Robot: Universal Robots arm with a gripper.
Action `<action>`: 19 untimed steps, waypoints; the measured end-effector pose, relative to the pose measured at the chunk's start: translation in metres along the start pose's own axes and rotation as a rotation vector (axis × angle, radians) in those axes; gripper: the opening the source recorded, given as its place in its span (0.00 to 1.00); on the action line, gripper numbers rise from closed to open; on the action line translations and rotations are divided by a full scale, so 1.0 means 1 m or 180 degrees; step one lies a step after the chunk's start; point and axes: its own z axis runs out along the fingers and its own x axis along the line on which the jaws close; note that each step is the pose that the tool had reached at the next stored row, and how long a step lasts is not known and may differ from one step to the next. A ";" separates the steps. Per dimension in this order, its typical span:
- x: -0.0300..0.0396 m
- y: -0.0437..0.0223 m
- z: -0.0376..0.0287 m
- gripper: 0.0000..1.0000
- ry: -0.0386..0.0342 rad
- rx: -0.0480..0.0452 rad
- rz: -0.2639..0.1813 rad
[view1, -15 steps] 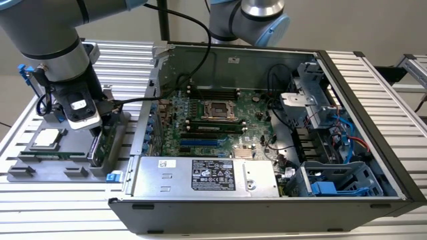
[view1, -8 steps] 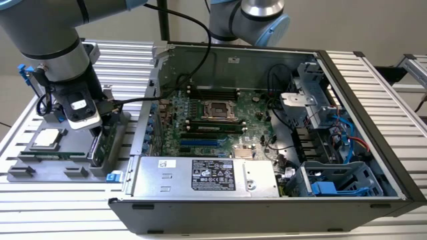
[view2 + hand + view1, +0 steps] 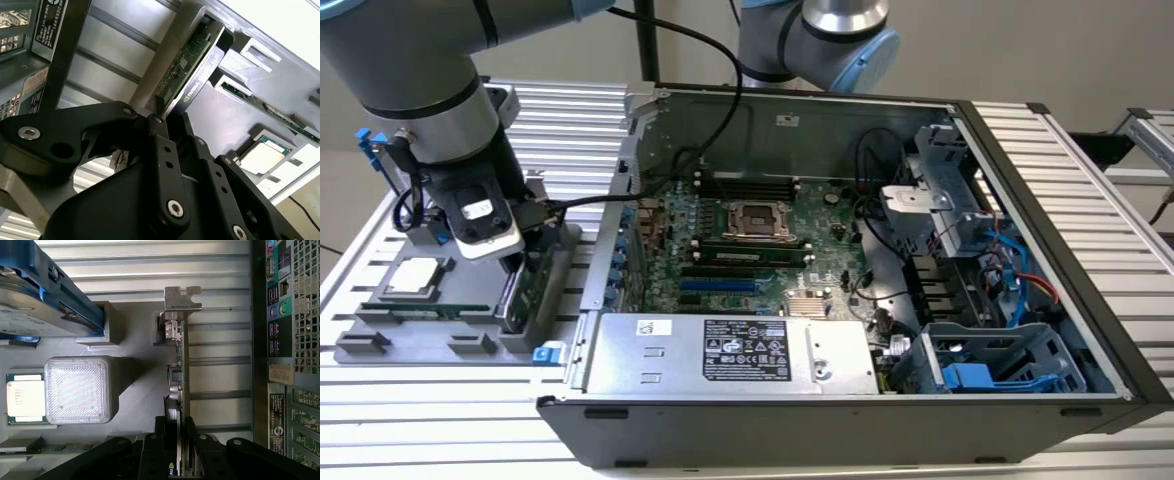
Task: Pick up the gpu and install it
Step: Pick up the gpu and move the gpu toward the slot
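The gpu (image 3: 523, 290) stands on edge in a slot of the grey parts tray (image 3: 400, 345), at the exterior view's left, beside the open computer case. In the first wrist view it is a thin card, with the silver end bracket (image 3: 181, 297) at its far end; the second shows the green board face. My gripper (image 3: 507, 262) is lowered onto the card's upper edge. Its black fingers (image 3: 165, 440) press against both faces, so the gripper (image 3: 179, 442) is shut on the card. The card's end away from the bracket still sits in the tray's holder (image 3: 212, 27).
The open case (image 3: 1067, 290) holds the motherboard (image 3: 734, 240) and a silver power supply (image 3: 720, 350). On the tray lie a processor (image 3: 22, 397), a memory stick (image 3: 265, 107) and a hard drive with blue rails (image 3: 40, 300). The case's rear wall (image 3: 295, 340) stands close beside the card.
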 end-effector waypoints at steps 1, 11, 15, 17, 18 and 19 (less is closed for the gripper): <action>0.0000 0.0000 -0.0013 0.00 0.0002 0.0002 0.0000; -0.0002 0.0006 -0.0138 0.00 0.0004 0.0004 0.0000; -0.0003 0.0009 -0.0193 0.00 0.0004 0.0004 0.0000; -0.0003 0.0010 -0.0219 0.00 0.0004 0.0004 0.0000; -0.0004 0.0010 -0.0233 0.00 0.0004 0.0003 0.0000; -0.0004 0.0011 -0.0247 0.00 0.0004 0.0003 0.0000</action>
